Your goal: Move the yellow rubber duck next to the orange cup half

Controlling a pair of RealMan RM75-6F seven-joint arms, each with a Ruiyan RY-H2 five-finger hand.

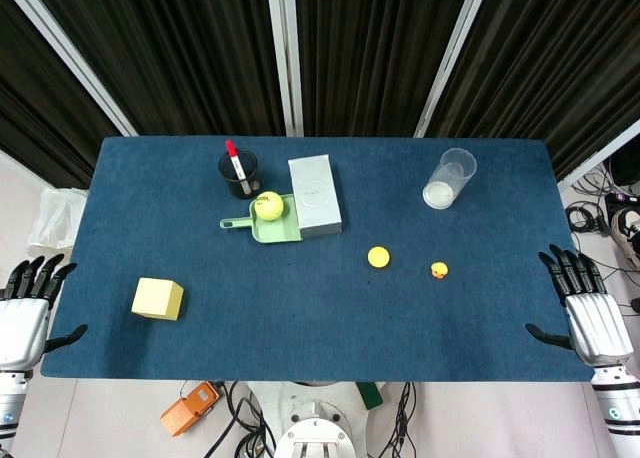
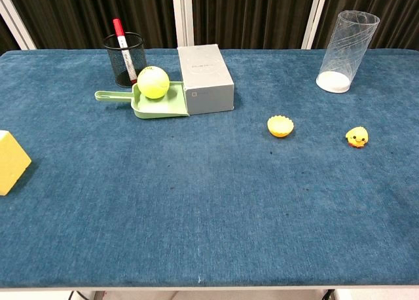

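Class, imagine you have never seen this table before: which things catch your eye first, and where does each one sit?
The bright tennis ball stands out first, sitting in a green scoop tray beside a grey box toward the back left. Right of centre, the small yellow rubber duck and the orange cup half lie apart on the blue cloth, with a clear tumbler behind them. A yellow block sits near the front left.

A rectangular table covered in dark blue cloth (image 1: 300, 308) carries everything. At the back, left of centre, stand a black mesh pen cup (image 2: 125, 59), a green plastic scoop tray (image 2: 157, 105) and a grey rectangular box (image 2: 206, 77). A clear plastic tumbler (image 2: 344, 50) stands far right. The orange cup half (image 2: 280, 126) and small yellow rubber duck (image 2: 357, 137) lie right of centre, apart. A pale yellow foam cube (image 1: 158, 299) sits near left.
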